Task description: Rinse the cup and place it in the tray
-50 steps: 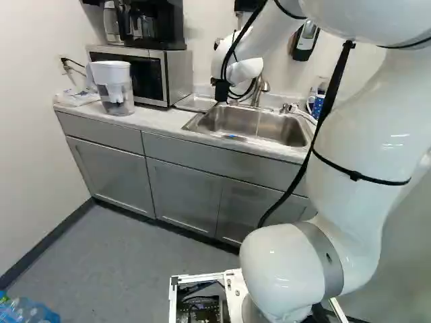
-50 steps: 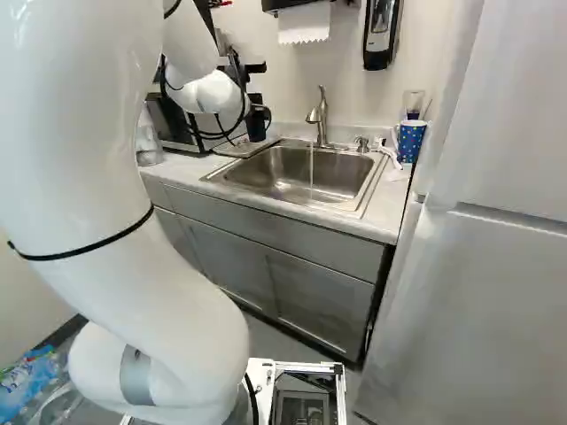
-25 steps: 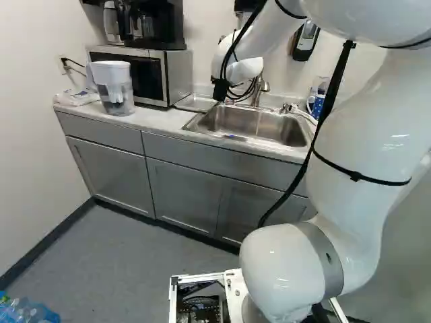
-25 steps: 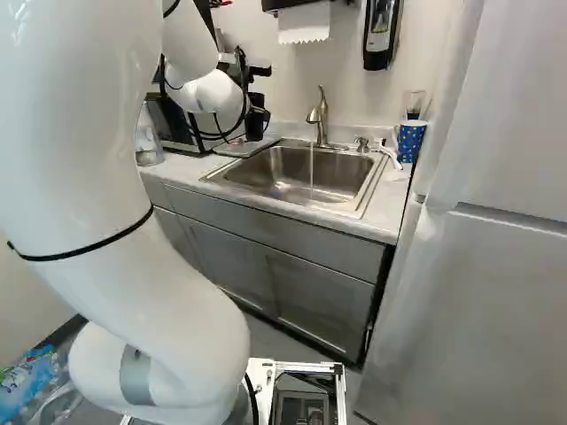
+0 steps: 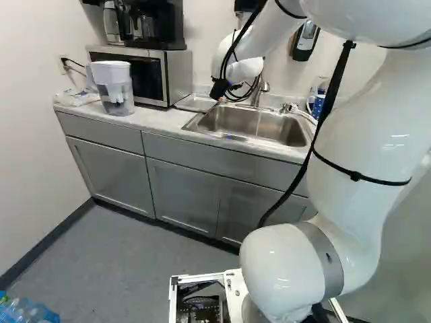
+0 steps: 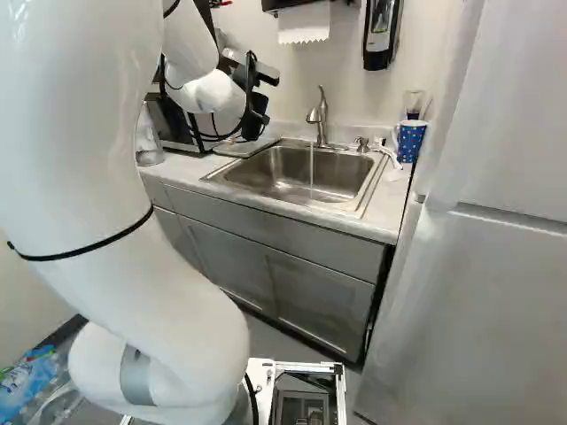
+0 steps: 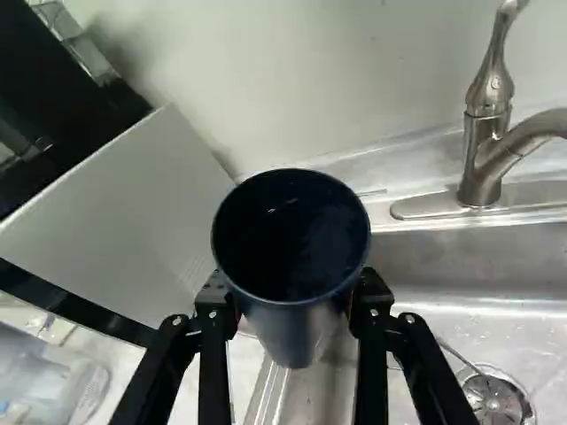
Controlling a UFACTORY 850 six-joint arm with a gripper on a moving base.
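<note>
The cup (image 7: 293,239) was in your gripper's (image 6: 252,88) grasp, pinched from both sides, raised near the tray (image 6: 241,148) and the sink (image 6: 283,186). In the right base view, water (image 6: 311,166) ran from the faucet (image 6: 320,117) into the basin. Beyond the tray you had the microwave (image 5: 176,75), and the pitcher (image 5: 116,91) stood beside that on the counter (image 5: 151,120).

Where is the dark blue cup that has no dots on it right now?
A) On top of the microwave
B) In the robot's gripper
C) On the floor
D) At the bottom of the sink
B: the wrist view shows the dark blue cup held between the two fingers of the gripper, one on each side.
</note>
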